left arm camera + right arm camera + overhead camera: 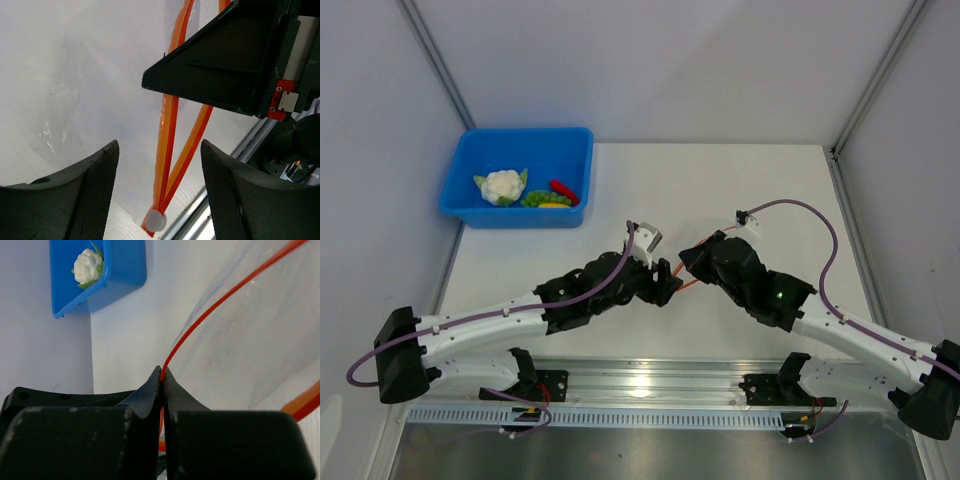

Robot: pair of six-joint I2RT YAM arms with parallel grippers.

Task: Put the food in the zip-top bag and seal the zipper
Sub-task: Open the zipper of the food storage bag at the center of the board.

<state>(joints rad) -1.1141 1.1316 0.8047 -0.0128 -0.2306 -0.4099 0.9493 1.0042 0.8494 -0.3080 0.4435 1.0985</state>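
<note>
The food lies in the blue bin (525,136): white cauliflower (502,185), green grapes (535,199), red chili (564,190) and a yellow piece (555,205). The clear zip-top bag (250,340) hangs between the two grippers at the table's middle, its mouth parted. My right gripper (162,371) is shut on one red-orange zipper strip (225,295). My left gripper (159,150) is open, with both zipper strips (167,130) and a white end piece (155,220) between its fingers, not touching them. In the top view the grippers (665,280) (688,258) meet tip to tip.
The blue bin stands at the table's back left, also in the right wrist view (125,270) with the cauliflower (87,266). Metal rails (640,385) run along the near edge. White walls close in the table on both sides.
</note>
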